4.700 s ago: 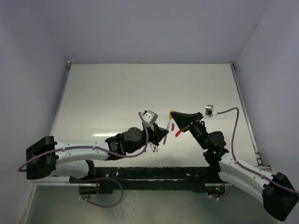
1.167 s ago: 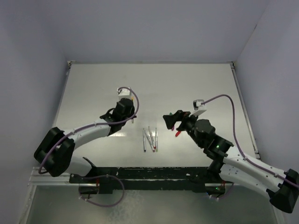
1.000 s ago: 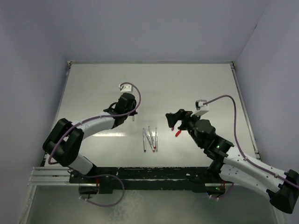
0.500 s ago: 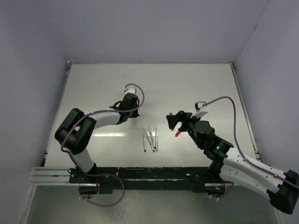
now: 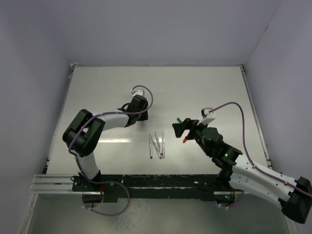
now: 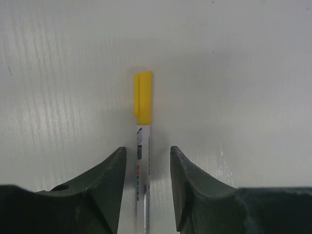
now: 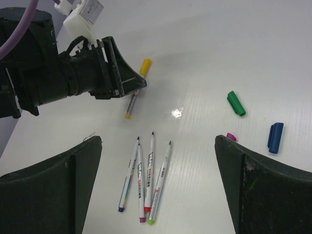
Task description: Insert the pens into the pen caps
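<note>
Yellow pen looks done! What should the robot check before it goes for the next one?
1. yellow cap sitting on its pen: ok.
2. Left jaws apart, not pinching that pen: ok.
3. Four uncapped pens lying together on the table: ok.
4. green cap and blue cap lying free: ok.
5. purple cap fully reachable: cannot tell, half hidden.
6. Right jaws wide and empty: ok.

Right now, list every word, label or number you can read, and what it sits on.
Nothing can be read.
Yellow-capped pen: red and black print along the barrel, too blurred to read.
Four uncapped pens: coloured print on the barrels, too small to read.
</note>
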Controlling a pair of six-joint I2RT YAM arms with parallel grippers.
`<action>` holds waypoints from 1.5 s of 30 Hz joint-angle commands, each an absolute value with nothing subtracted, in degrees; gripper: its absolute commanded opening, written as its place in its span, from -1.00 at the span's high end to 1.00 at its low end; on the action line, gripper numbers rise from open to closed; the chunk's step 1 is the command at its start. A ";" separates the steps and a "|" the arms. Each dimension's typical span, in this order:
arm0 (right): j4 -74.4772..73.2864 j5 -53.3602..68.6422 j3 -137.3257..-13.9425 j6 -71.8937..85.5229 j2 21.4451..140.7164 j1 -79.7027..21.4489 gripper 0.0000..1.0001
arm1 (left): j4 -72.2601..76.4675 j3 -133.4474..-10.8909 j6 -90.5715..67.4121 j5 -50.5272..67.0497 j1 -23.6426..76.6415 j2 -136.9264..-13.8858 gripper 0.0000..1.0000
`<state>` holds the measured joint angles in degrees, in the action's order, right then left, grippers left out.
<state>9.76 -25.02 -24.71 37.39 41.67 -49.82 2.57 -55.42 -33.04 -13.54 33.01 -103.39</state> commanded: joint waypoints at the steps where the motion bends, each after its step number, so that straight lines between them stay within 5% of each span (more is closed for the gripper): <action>1: 11.89 -26.74 -24.79 37.90 40.07 -49.84 -0.99 | 1.48 -56.57 -33.54 -14.76 32.65 -100.47 0.07; 10: 8.45 -30.50 -26.68 37.81 42.15 -49.83 -1.00 | -5.44 -51.91 -32.50 -18.77 34.36 -86.54 0.00; 17: 8.35 -34.02 -26.62 37.53 43.47 -49.83 -0.92 | -18.75 -46.99 -37.42 -25.69 46.53 -79.04 0.06; 31: 10.92 -36.65 -24.72 35.30 42.14 -49.70 -0.19 | -27.42 -47.98 -45.85 -26.75 61.43 -83.32 0.07; 45: 8.99 -35.51 -24.69 36.04 40.41 -49.66 -0.14 | -28.95 -55.47 -45.77 -23.79 62.14 -88.73 0.05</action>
